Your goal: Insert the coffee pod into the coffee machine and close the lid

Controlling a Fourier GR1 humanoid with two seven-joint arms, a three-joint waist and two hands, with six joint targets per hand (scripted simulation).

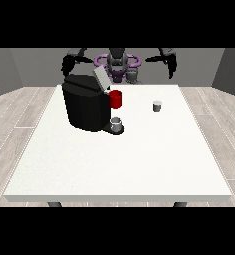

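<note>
You have the small grey cylindrical coffee pod standing alone on the large white table, well apart from the boxy black coffee machine, whose pale grey lid is tilted up and open. Neither hand holds anything: the hand at the view's right hangs raised beyond the table's far edge, nearer the pod, and the hand at the view's left hovers behind the machine's top; both are too small for you to tell whether their fingers are curled or relaxed. Nothing of the task looks done yet, so the reach for the pod is likely your first step. The pod is small and squat, so a descent slightly off centre could nudge it over or send it rolling across the bare table. Watch the carry as well: a red cup-like part juts from the machine's front just beside the open lid, and a grey cup sits on the machine's tray below it, the red part being the holder the pod goes into. Sweeping in low could knock either, or bump the lid shut before the pod is in. The hand at the view's left is close enough to the machine's top to clip it if you move carelessly.
</note>
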